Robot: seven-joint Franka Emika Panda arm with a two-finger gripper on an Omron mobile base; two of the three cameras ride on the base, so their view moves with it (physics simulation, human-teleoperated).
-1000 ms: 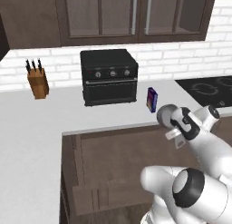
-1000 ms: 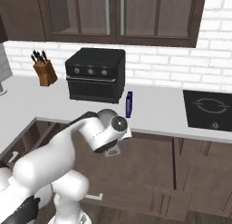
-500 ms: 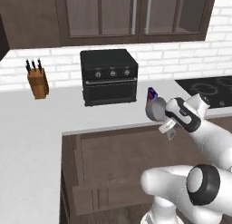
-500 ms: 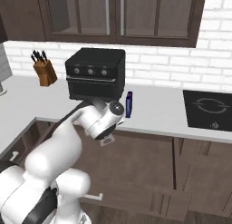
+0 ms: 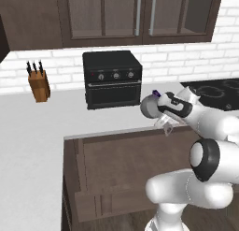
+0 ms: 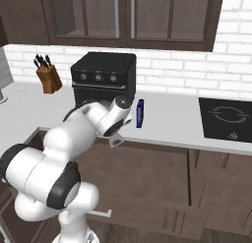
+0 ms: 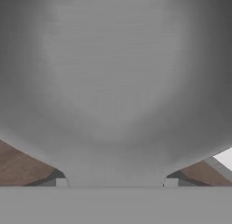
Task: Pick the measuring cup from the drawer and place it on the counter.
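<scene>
Between the fingers: you have the measuring cup (image 5: 166, 125) held at the gripper (image 5: 168, 127), a large grey round bowl at the left of the hand in the left base view.
Cup, other side: from the right base view you see it (image 6: 116, 139) as a pale piece under the wrist, level with the counter's front edge.
Cup, close up: your hand view shows its (image 7: 113, 82) grey translucent wall pressed right up to the lens, blurred, with brown drawer wood at each lower corner.
Jaws: closed on the cup, one finger on each side of it.
Height: you are holding the cup in the air, above the open drawer (image 5: 135, 164) and touching neither it nor the counter.
Drawer: pulled out toward you, dark brown wood, its flat floor bare where you can see it (image 6: 147, 173).
Counter: the light grey-white top (image 5: 37, 132) runs behind the drawer and down your left side; its front edge (image 6: 197, 146) lies just beyond the cup.
Blue-purple box: upright on the counter, just right of the wrist (image 6: 140, 113); only its top peeks over the arm in the left view (image 5: 156, 92).
Toaster oven: black, against the brick wall behind the arm (image 5: 112, 78).
Knife block: well to the left of the oven (image 5: 38, 84).
Cooktop: black, set into the counter on the far right (image 6: 226, 119).
</scene>
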